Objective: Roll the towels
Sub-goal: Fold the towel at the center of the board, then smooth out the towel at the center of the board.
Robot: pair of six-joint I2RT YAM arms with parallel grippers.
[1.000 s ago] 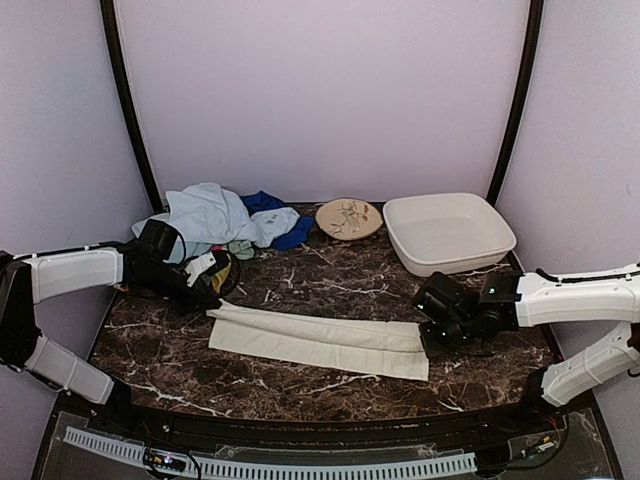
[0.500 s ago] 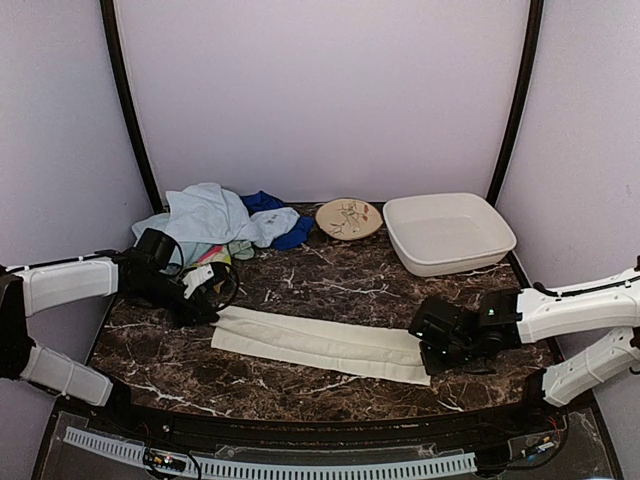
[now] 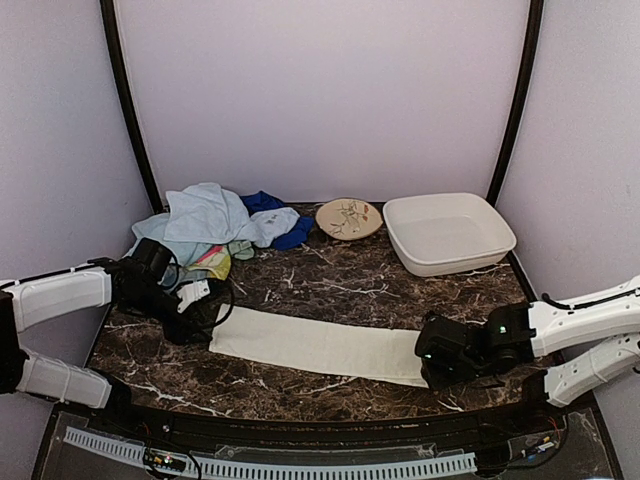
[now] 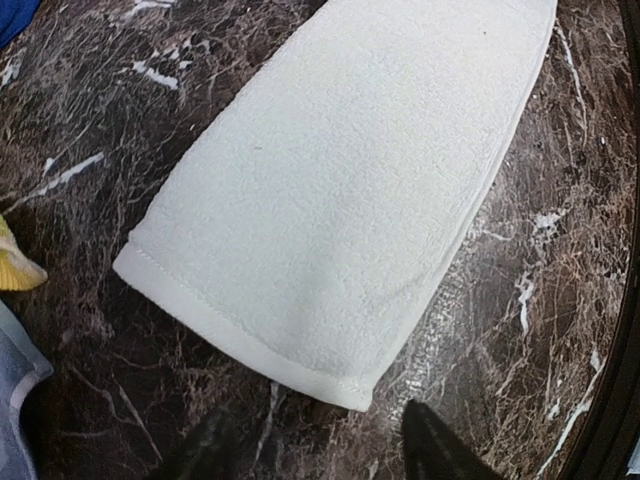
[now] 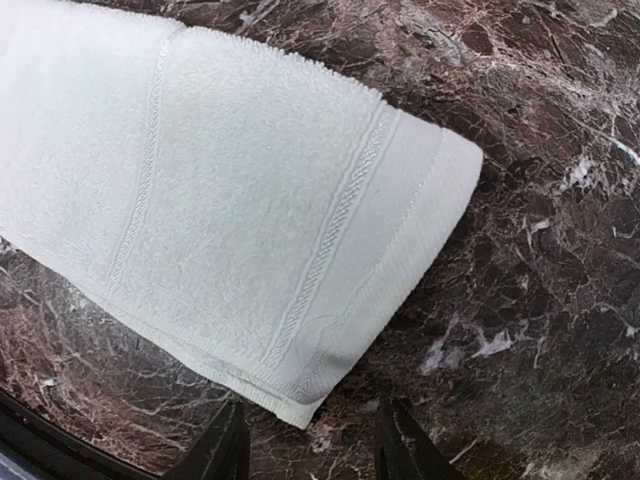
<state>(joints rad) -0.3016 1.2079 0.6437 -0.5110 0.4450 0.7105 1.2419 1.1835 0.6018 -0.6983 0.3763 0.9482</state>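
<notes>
A cream-white towel (image 3: 320, 345), folded into a long flat strip, lies across the lower middle of the top view on the dark marble table (image 3: 330, 285), running from lower left to lower right. The left gripper (image 4: 315, 455) sits low at the strip's left end. In the left wrist view its jaws stand apart at the bottom edge, the hemmed end of the towel lies just above them, and nothing is between its fingers (image 4: 428, 450). The right gripper (image 5: 310, 445) is at the strip's right end, also parted and holding nothing. The towel's near corner reaches almost to the gap between its dark fingers (image 5: 222, 445), and I cannot tell whether it touches them. The other towels (image 3: 205, 212), light blue, royal blue, pale green and yellow, are heaped at the upper left of the table. A round plate (image 3: 348, 218) and a white tub (image 3: 450, 232) stand at the back right.
</notes>
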